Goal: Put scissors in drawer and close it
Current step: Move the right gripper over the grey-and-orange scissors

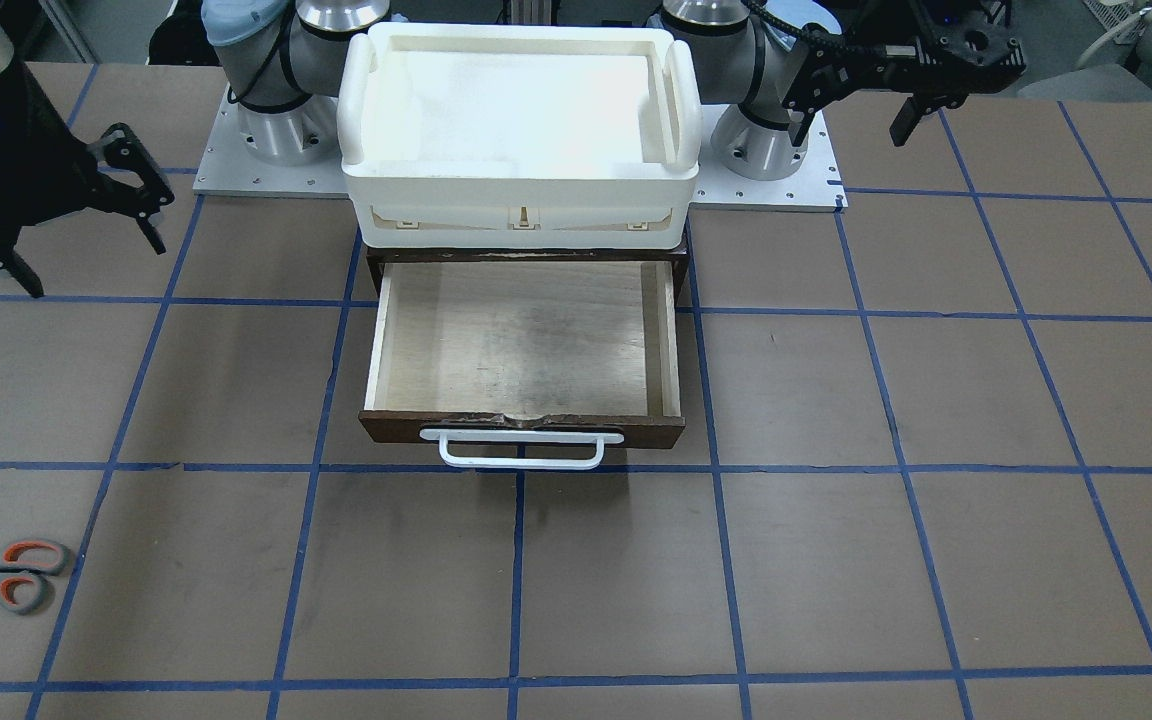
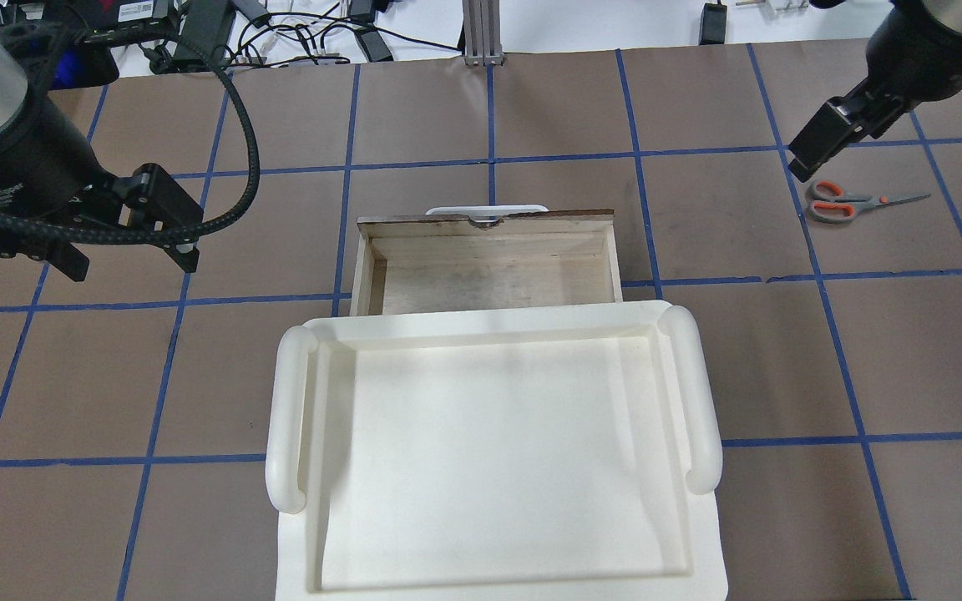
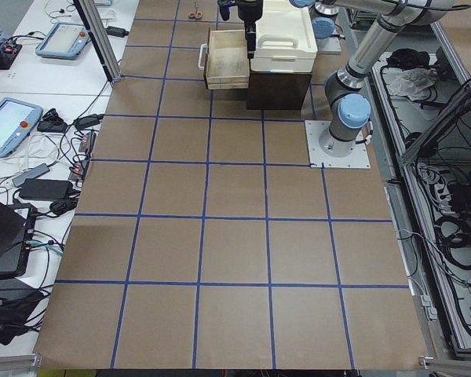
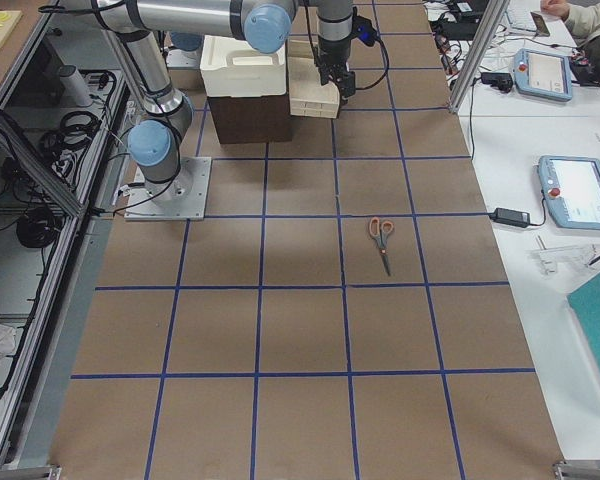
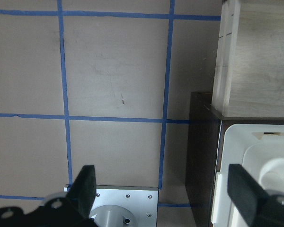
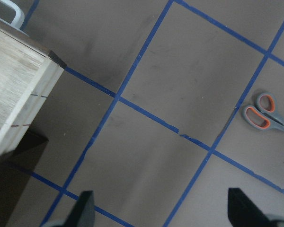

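The scissors (image 1: 6, 575) lie flat on the brown table, far out on my right side; they also show in the overhead view (image 2: 844, 203) and the right wrist view (image 6: 265, 113). The drawer (image 1: 521, 340) is pulled open, its pale interior bare and its white handle (image 1: 521, 450) facing away from me. My right gripper (image 1: 86, 255) is open and empty, raised above the table between the drawer and the scissors (image 2: 807, 159). My left gripper (image 2: 130, 260) is open and empty, raised beside the drawer's other side (image 1: 851, 120).
A white plastic tray (image 1: 521, 205) sits on top of the dark cabinet that holds the drawer. The arms' grey base plate (image 1: 266, 180) lies behind it. Blue tape lines grid the table. Desks with tablets and cables (image 4: 570, 190) border the far edge.
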Robot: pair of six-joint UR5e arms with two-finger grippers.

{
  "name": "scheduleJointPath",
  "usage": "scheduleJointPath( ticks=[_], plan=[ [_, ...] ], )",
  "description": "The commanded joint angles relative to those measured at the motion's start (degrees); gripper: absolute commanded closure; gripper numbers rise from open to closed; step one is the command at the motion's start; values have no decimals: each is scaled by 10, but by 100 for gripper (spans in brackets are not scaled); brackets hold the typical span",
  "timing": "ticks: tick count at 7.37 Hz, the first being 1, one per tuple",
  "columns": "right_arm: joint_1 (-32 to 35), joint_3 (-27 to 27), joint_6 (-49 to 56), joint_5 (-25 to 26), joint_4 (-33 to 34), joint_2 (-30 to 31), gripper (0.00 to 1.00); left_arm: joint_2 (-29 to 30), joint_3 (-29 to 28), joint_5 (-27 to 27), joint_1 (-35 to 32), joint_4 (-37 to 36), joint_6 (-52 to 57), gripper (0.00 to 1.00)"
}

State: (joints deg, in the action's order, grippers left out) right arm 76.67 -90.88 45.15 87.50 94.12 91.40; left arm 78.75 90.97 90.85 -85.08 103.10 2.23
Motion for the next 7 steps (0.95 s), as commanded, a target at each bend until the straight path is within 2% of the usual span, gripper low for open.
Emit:
scheduleJointPath(
  ticks=[1,4,6,7],
  plan=[
    [-62,0,167,0,19,-26,0,1,0,-1,0,0,1,0],
    [-116,2,420,1,95,-102,0,1,0,1,0,0,1,0],
    [-135,8,579,7,197,-190,1,1,0,1,0,0,1,0],
    [-149,8,606,5,243,-227,1,1,0,1,0,0,1,0]
  ],
)
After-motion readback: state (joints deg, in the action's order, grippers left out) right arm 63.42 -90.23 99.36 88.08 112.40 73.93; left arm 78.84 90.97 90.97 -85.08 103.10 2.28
